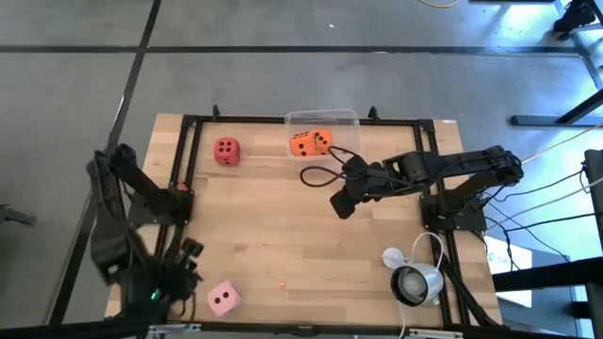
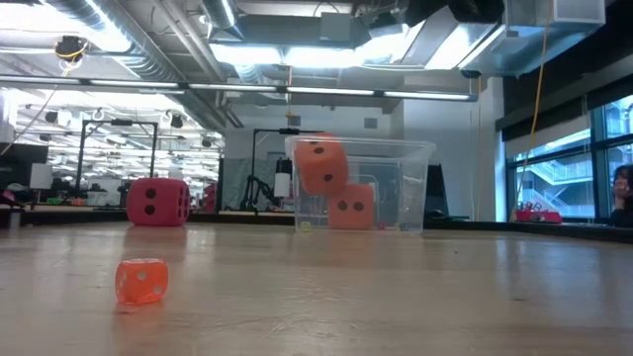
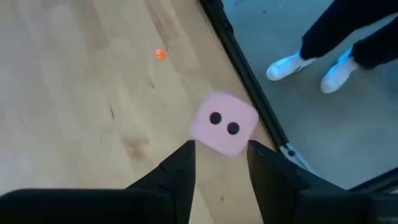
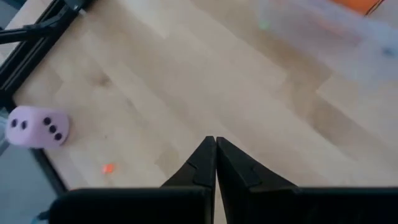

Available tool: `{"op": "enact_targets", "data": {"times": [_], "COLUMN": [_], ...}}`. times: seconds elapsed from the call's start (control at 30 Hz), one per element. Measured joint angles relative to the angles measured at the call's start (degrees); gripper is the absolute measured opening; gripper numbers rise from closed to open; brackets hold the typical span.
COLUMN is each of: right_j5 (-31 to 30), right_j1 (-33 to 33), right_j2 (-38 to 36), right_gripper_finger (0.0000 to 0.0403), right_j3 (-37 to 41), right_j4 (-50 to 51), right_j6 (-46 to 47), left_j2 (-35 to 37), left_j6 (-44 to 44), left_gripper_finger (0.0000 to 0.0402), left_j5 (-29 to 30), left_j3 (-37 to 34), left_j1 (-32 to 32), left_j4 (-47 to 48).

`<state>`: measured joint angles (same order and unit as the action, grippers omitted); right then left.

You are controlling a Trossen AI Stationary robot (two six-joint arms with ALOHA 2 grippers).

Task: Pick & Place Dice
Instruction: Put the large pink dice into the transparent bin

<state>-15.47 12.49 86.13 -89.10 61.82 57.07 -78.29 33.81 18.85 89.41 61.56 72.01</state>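
A pale pink die (image 1: pixel 223 298) rests on one face near the table's near-left corner. My left gripper (image 3: pixel 221 155) hovers open just short of it, with nothing between its fingers; in the high view my left gripper (image 1: pixel 191 271) is left of the die. A red die (image 1: pixel 226 151) sits at the far left. Two orange dice (image 1: pixel 311 142) are inside a clear container (image 1: pixel 325 119) at the far middle; in the low view one orange die (image 2: pixel 319 163) shows higher than the other (image 2: pixel 351 208). My right gripper (image 1: pixel 344 202) hangs shut above the table's middle right.
A tiny orange cube (image 1: pixel 283 282) lies on the wood near the front. A black cable loop (image 1: pixel 318 175) lies by the right arm. A white round device with its cord (image 1: pixel 415 281) sits near right. A black frame (image 1: pixel 184 179) borders the table. A person's shoes (image 3: pixel 286 65) show beyond the edge.
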Motion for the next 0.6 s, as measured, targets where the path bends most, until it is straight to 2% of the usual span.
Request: {"op": "enact_targets", "data": {"times": [0.27, 0.47, 0.6], "right_j5": [1.14, 1.08, 0.93], "right_j1": [1.50, 1.66, 1.66], "right_j2": [0.00, 0.00, 0.00], "right_gripper_finger": [0.0014, 0.0014, 0.0014], "right_j3": [0.00, 0.00, 0.00], "right_j4": [0.00, -0.02, -0.04], "right_j6": [3.35, 5.50, 5.60], "left_j2": [-8.02, -13.66, -16.36], "left_j6": [3.51, 2.53, 2.02], "left_gripper_finger": [0.0187, 0.0228, 0.0250], "left_j5": [1.55, -0.63, 0.47], "left_j3": [0.00, 0.00, 0.00], "left_j1": [5.97, 7.59, 7.85], "left_j4": [0.12, 0.22, 0.24]}}
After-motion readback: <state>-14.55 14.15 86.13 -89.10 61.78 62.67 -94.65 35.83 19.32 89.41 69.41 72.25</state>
